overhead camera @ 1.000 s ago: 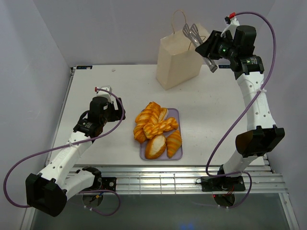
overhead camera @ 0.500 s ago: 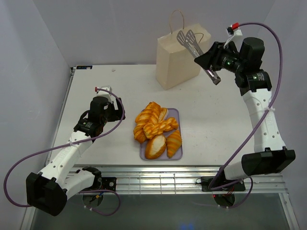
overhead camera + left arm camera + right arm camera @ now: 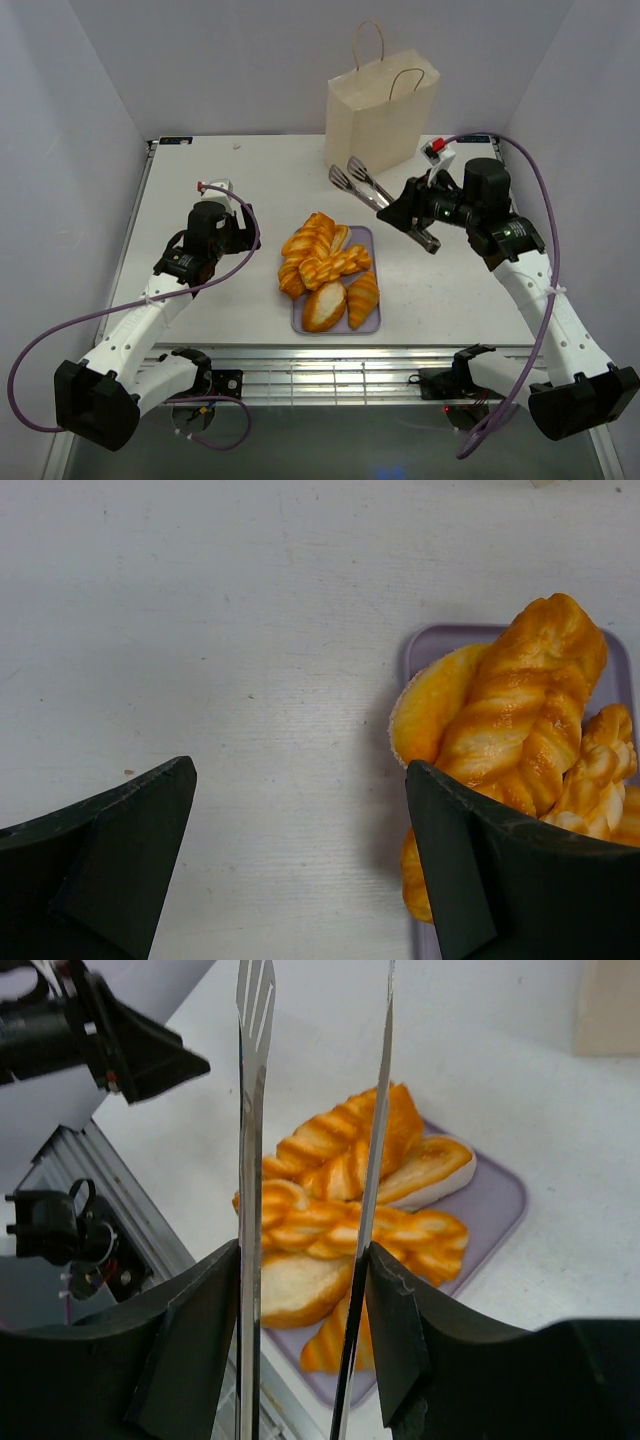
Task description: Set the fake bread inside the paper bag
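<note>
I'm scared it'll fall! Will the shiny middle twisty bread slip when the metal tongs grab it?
Probably a bit slippery: the twisty bread looks glossy, and the tongs have smooth, thin metal blades. Its bumpy braids might give the blades something to catch. It lies piled on other pieces on the tray, so nudging it may shift its neighbours.

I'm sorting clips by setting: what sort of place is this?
Probably a robot test bench: a white table boxed in by plain walls, robot arms bolted at its near edge, and glossy fake bread on a lilac tray.
</note>
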